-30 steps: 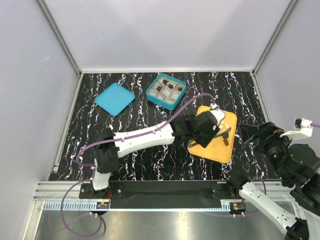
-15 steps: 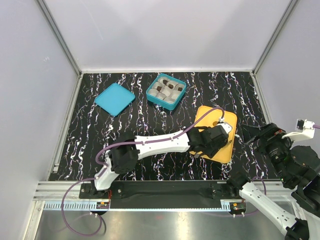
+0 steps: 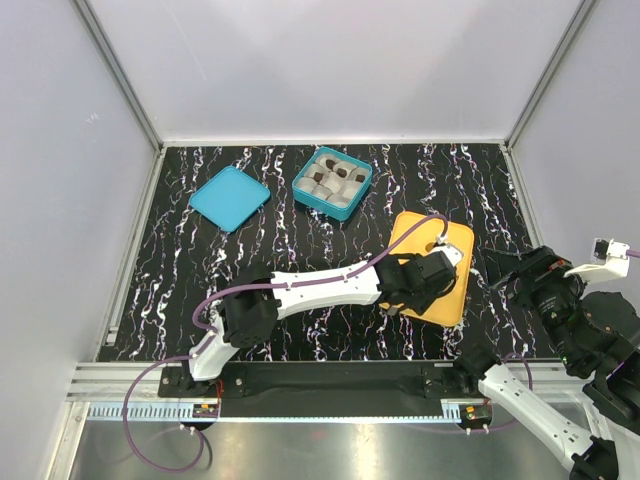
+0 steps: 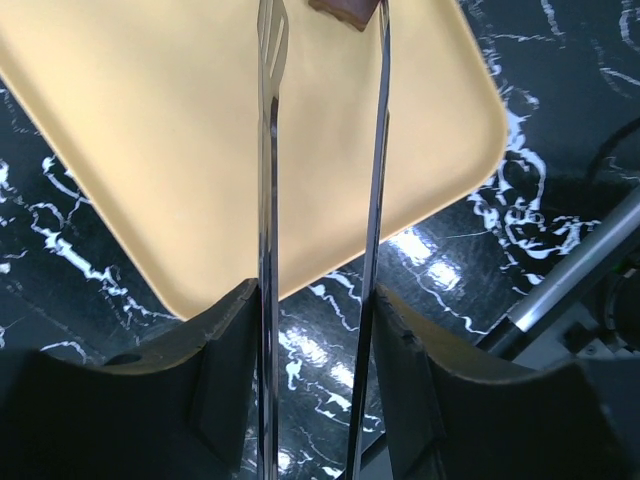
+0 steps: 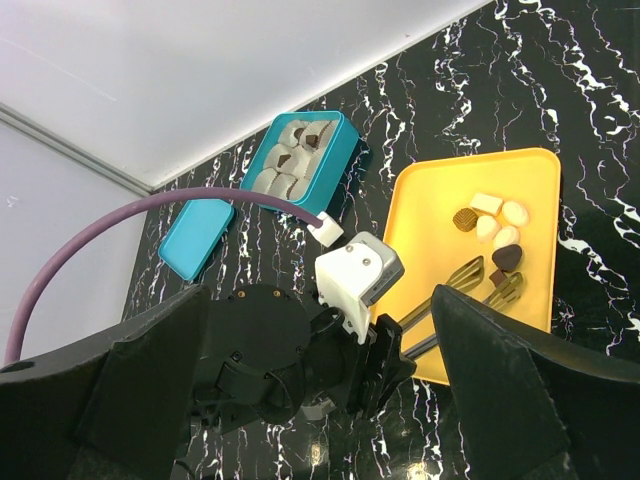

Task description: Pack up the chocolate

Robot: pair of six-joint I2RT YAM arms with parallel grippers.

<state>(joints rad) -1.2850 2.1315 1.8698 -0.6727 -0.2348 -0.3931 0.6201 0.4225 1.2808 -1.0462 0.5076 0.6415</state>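
The yellow tray lies right of centre on the table. Several chocolate pieces, brown and cream, sit around its middle. My left gripper hangs low over the tray's near part, shut on metal tongs whose two blades run out between its fingers. A brown chocolate piece sits between the tong tips, against the right blade. My right gripper is raised at the right of the table, open and holding nothing.
A teal box with grey paper cups, some holding brown pieces, stands at the back centre. Its teal lid lies to the left. White walls bound the black marbled table on three sides.
My left arm has dropped and reached further right over the tray, bringing the tongs down to the chocolates. The right arm has barely shifted.
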